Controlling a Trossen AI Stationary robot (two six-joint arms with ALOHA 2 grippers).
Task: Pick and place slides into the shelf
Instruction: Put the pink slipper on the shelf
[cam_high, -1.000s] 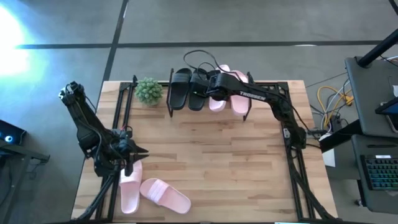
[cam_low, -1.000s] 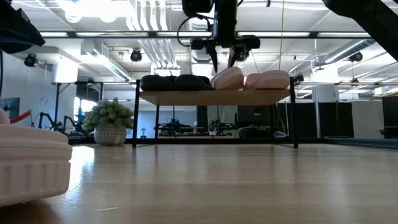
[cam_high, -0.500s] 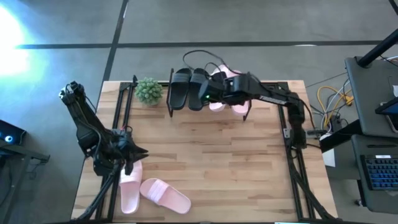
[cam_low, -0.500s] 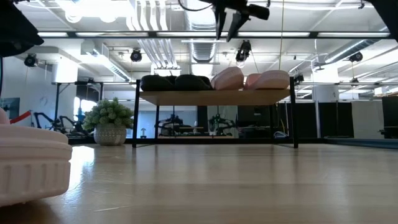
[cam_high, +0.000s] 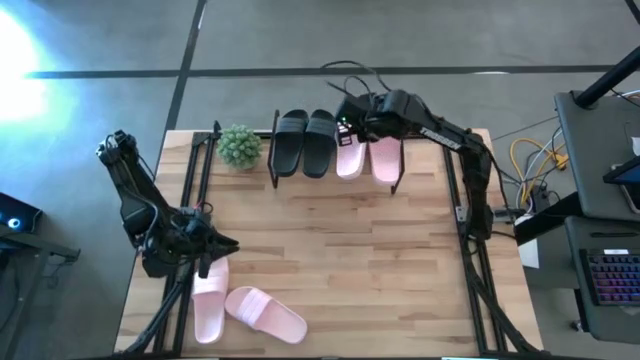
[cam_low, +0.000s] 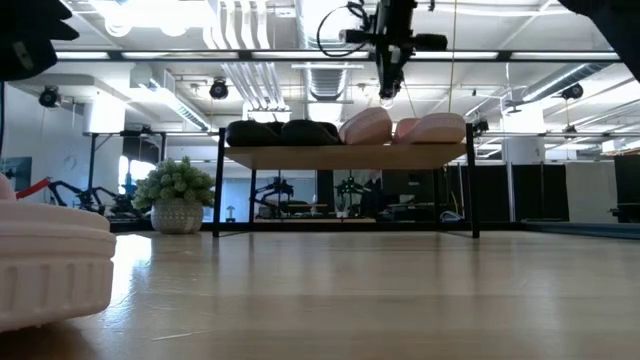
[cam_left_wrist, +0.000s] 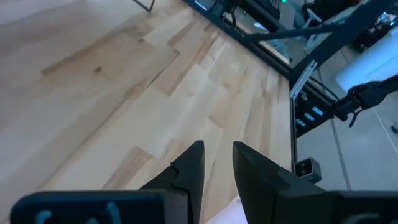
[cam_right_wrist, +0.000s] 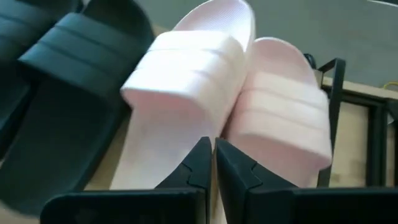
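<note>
On the shelf (cam_low: 345, 156) at the table's far side lie two black slides (cam_high: 305, 142) and two pale pink slides (cam_high: 367, 157), side by side on the top plank. My right gripper (cam_low: 388, 92) hangs shut just above the pink pair (cam_right_wrist: 186, 81), touching nothing. Two more pink slides (cam_high: 208, 300) (cam_high: 265, 312) lie soles down on the table near its front left corner. My left gripper (cam_high: 222, 245) waits just beyond them, well above the table. Its fingers (cam_left_wrist: 214, 168) stand a little apart with nothing between them.
A small potted plant (cam_high: 239, 145) stands left of the shelf. Bare wooden tabletop (cam_high: 340, 260) stretches between the shelf and the front slides. Black frame rails (cam_high: 465, 220) run along the table's left and right sides. A desk with a keyboard (cam_high: 610, 280) stands beyond the right edge.
My right gripper has come up off the slides on the shelf, swung toward the table's far edge and a little to the right, and shut its fingers. The slides on the shelf lie as before.
</note>
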